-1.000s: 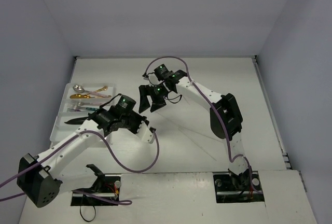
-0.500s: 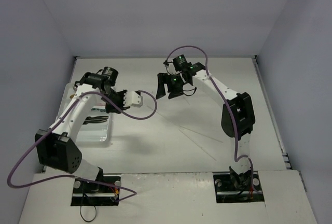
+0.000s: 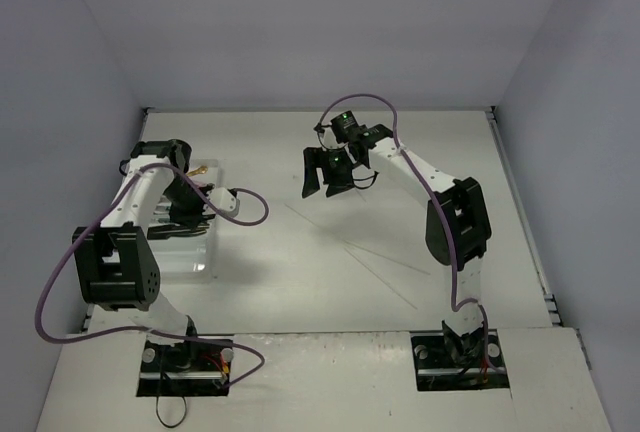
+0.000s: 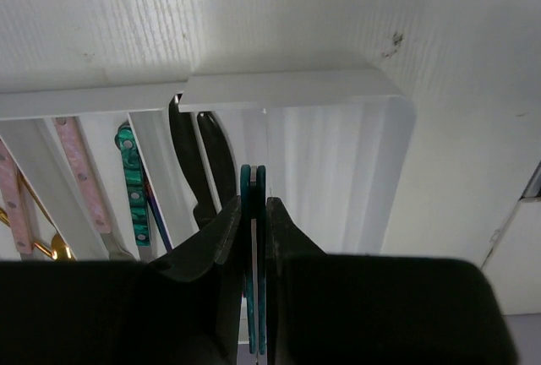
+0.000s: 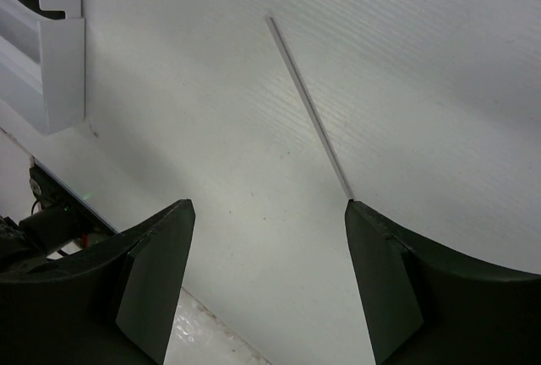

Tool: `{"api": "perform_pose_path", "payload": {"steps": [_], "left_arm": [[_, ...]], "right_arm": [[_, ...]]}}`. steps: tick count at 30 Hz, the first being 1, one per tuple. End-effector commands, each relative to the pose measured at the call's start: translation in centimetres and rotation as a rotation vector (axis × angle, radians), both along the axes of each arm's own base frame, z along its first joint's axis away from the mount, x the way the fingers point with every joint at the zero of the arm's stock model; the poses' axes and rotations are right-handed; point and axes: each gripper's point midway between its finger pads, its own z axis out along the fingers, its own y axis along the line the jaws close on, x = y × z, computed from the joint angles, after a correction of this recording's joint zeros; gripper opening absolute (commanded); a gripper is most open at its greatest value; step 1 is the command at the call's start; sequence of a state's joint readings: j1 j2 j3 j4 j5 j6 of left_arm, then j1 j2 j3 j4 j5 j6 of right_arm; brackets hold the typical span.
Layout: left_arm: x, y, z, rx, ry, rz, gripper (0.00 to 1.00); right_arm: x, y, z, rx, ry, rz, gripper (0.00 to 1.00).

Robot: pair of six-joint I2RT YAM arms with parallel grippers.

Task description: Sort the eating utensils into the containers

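The left jaws are clamped together on one teal-handled utensil [image 4: 253, 181], held on edge over the white tray [image 4: 287, 88]. It hangs near the divider between the knives' slot and the wide slot at the right of the left wrist view; which of the two it is over cannot be told. In the slots to its left lie two black knives [image 4: 188, 154] side by side, one green-patterned handle [image 4: 129, 183], two pink handles [image 4: 74, 158] and a glimpse of one gold piece [image 4: 46, 245] at the lower left edge.

The right jaws stand wide apart above the counter [image 5: 439, 86]. One thin pale stick [image 5: 308, 103] runs from the upper centre of the right wrist view down to the right-hand finger. From above, three such sticks [image 3: 385, 257] lie flat on the counter mid-frame, well apart from the tray at the left.
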State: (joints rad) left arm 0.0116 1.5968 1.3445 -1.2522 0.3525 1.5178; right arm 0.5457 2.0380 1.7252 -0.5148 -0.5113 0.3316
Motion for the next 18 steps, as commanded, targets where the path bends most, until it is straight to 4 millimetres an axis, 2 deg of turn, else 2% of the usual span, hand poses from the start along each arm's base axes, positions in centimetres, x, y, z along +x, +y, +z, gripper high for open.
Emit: {"api": "perform_pose_path", "payload": {"steps": [1,6,12,18], "left_arm": [[2.7,1.6,-0.1,0.038,-0.089,-0.080,0.00],[4.0,2.2,-1.5,0.047,-0.060,-0.046,0.00],[4.0,2.3,-2.8,0.041,-0.020,-0.009,0.00],[4.0,2.6,-4.0,0.039,0.008,0.017,0.00]], "right_arm": [[-0.1,-0.4,2.2,0.008,-0.058,0.009,0.69],[-0.3,-1.3,1.9,-0.036,-0.073,0.008,0.69],[-0.8,-2.7,1.1,-0.103,-0.072,-0.001,0.69],[-1.0,-3.0,0.9,-0.117,-0.068,0.004,0.69]]}}
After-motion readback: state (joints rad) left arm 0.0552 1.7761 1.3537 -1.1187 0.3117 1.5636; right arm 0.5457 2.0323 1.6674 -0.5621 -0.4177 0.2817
